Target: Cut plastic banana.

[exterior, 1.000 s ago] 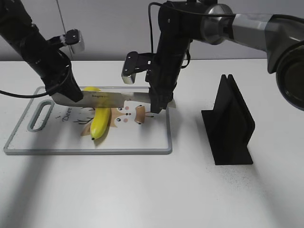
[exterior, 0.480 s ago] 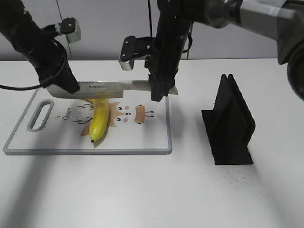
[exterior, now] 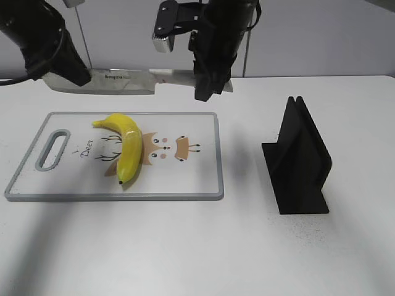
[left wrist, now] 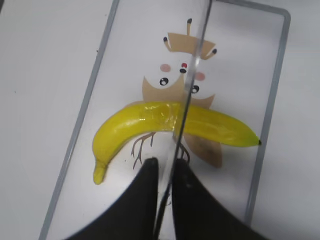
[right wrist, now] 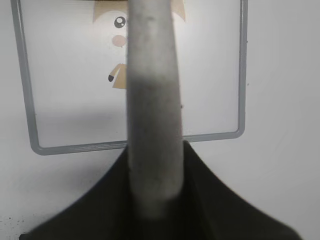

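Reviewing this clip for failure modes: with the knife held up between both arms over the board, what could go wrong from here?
1. The knife is gripped at both ends, by the left gripper and the right gripper; uneven motion could twist it loose.
2. The plastic banana lies loose and uncut on the cutting board, so it may roll under a descending blade.

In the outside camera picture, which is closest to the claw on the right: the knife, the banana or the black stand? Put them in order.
From the right gripper:
1. The knife, gripped in it and running off to the left.
2. The plastic banana, below and to the left, lying on the cutting board.
3. The black stand, off to the right on the table; its gap looks close to the banana's, so hard to rank firmly.
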Controlling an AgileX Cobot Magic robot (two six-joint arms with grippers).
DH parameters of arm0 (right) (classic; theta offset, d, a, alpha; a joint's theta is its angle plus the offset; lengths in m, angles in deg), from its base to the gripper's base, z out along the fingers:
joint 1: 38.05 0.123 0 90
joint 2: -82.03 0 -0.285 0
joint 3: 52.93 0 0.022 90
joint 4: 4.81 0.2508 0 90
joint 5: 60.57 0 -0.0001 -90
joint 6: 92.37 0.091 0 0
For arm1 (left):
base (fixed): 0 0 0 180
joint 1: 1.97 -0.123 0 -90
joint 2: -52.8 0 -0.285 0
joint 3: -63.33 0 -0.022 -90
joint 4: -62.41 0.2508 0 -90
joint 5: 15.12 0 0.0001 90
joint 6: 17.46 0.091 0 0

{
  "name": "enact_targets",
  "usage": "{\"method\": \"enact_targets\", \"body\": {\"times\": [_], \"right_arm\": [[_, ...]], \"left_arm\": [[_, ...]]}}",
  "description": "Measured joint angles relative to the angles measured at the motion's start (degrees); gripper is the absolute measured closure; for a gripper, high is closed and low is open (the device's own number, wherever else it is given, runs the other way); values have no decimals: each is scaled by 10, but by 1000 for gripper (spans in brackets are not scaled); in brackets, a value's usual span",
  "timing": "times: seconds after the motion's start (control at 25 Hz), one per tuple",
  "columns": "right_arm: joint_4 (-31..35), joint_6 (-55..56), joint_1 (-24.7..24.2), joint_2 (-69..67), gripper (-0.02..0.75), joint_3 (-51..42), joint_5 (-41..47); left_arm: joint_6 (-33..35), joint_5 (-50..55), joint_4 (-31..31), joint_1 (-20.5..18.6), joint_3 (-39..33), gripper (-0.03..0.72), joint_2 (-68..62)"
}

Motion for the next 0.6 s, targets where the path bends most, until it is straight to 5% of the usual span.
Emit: {"method": "enact_targets", "body": {"times": [0.32,0.6], "right_arm": [[-4,17,0,11,575,0,0],[-5,25,-1,29,576,0,-2]], "left_arm": [[-22,-6,-76,-2,-1,101,22],[-68,-76,-87,-2,-1,62,63]]}}
